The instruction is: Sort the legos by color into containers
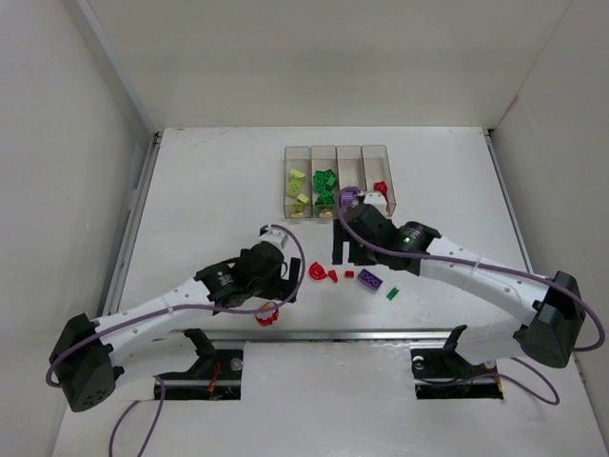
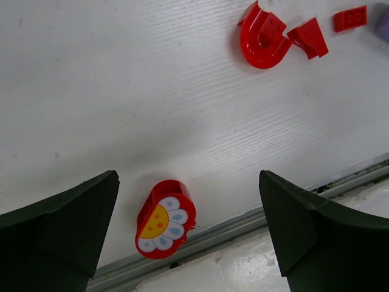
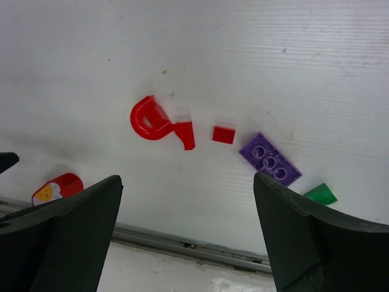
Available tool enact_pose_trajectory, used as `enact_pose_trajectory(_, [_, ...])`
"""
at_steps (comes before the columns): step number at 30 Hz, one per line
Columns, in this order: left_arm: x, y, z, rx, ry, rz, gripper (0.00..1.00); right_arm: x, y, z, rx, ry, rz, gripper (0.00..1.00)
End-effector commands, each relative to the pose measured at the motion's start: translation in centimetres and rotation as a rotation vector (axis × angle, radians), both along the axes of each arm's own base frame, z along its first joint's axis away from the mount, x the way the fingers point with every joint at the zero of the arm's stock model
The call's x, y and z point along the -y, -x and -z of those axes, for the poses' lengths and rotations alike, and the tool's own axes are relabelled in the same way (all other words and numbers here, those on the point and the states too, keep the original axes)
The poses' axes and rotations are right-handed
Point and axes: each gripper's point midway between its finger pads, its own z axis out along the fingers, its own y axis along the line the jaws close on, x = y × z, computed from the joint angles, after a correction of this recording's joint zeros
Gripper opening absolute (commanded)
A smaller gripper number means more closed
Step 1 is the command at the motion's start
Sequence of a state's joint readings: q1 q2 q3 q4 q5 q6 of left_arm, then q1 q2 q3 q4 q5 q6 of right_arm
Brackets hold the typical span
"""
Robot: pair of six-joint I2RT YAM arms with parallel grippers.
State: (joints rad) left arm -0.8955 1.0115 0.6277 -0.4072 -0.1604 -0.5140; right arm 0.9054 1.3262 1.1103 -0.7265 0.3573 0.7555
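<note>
The bins [image 1: 349,152] stand in one row at the far middle of the table; all positions below refer to this row. Left gripper [image 2: 187,177]: jaws apart, holding nothing, positioned well to the near-left of the bins. Flower piece [image 2: 165,219]: red, lying on the table between the left jaws without touching either, the loose piece farthest from the bins. Red arch [image 3: 149,118]: on the table near-side of the leftmost bins, touching the red wedge [image 3: 185,134] on its right. Red brick [image 3: 223,134]: just right of the wedge, apart from it. Right gripper [image 3: 187,177]: jaws apart, empty, above the table just near-side of the bins. Purple plate [image 3: 270,159]: near-side of the rightmost bin. Green piece [image 3: 320,194]: just right of the plate. Inside the bins, left to right: yellow-green pieces [image 1: 297,181] in the first, green pieces [image 1: 326,183] in the second, one red piece [image 1: 381,188] in the fourth.
</note>
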Motion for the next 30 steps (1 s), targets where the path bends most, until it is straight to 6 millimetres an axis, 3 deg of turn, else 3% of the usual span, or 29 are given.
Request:
enact_pose_trajectory(1, [0.5, -1.5, -3.0, 0.101, 0.085, -0.046, 0.99, -4.6, 0.8, -0.7, -0.003, -0.102, -0.153, 0.94])
enact_pose_trajectory(4, [-1.2, -4.2, -6.8, 0.211, 0.124, -0.144, 0.99, -6.5, 2.1, -0.2, -0.037, -0.131, -0.166, 0.94])
enact_pose_trajectory(6, [-2.4, -6.0, -10.7, 0.324, 0.135, -0.171, 0.99, -8.0, 2.9, -0.2, -0.064, -0.179, -0.189, 0.94])
enact_pose_trajectory(8, [-5.7, -8.2, -13.1, 0.419, 0.077, -0.289, 0.99, -10.4, 3.0, -1.3, -0.053, -0.278, -0.220, 0.94])
enact_pose_trajectory(9, [-7.0, -8.9, -15.5, 0.493, 0.048, -0.312, 0.99, -11.4, 3.4, -1.6, -0.053, -0.318, -0.238, 0.95])
enact_pose_trajectory(10, [-8.3, -9.6, -17.0, 0.552, 0.021, -0.350, 0.99, -13.1, 3.5, -1.4, -0.058, -0.359, -0.253, 0.95])
enact_pose_trajectory(11, [-11.1, -10.5, -18.2, 0.615, -0.058, -0.452, 0.99, -13.8, 3.5, -1.1, -0.073, -0.373, -0.252, 0.95])
enact_pose_trajectory(12, [-12.5, -11.0, -20.0, 0.690, -0.074, -0.504, 0.99, -14.9, 4.4, -0.6, -0.102, -0.373, -0.269, 0.95])
enact_pose_trajectory(13, [-14.2, -11.0, -21.6, 0.758, -0.156, -0.511, 0.99, -16.3, 4.4, -1.4, -0.102, -0.395, -0.273, 0.95])
enact_pose_trajectory(14, [-16.7, -10.9, -22.5, 0.801, -0.225, -0.595, 0.99, -17.2, 4.8, 0.8, -0.156, -0.355, -0.258, 0.95])
enact_pose_trajectory(16, [-19.2, -10.5, -25.2, 0.902, -0.268, -0.652, 0.99, -19.8, 6.0, 2.2, -0.200, -0.319, -0.256, 0.95])
enact_pose_trajectory(20, [-21.4, -9.4, -27.4, 0.975, -0.256, -0.726, 0.99, -21.5, 6.5, 3.7, -0.242, -0.271, -0.209, 1.00])
enact_pose_trajectory(23, [-22.4, -9.0, -28.0, 0.976, -0.238, -0.757, 0.99, -20.5, 6.6, 5.2, -0.271, -0.268, -0.119, 1.00])
enact_pose_trajectory(25, [-22.4, -9.0, -28.2, 0.972, -0.214, -0.754, 0.99, -20.2, 6.5, 4.7, -0.277, -0.293, -0.069, 1.00])
enact_pose_trajectory(28, [-21.7, -9.4, -28.0, 0.966, -0.168, -0.732, 0.99, -18.7, 6.7, 6.0, -0.307, -0.252, 0.010, 1.00])
enact_pose_trajectory(30, [-21.3, -9.7, -28.2, 0.985, -0.146, -0.722, 0.99, -19.0, 7.7, 6.9, -0.360, -0.265, -0.002, 1.00])
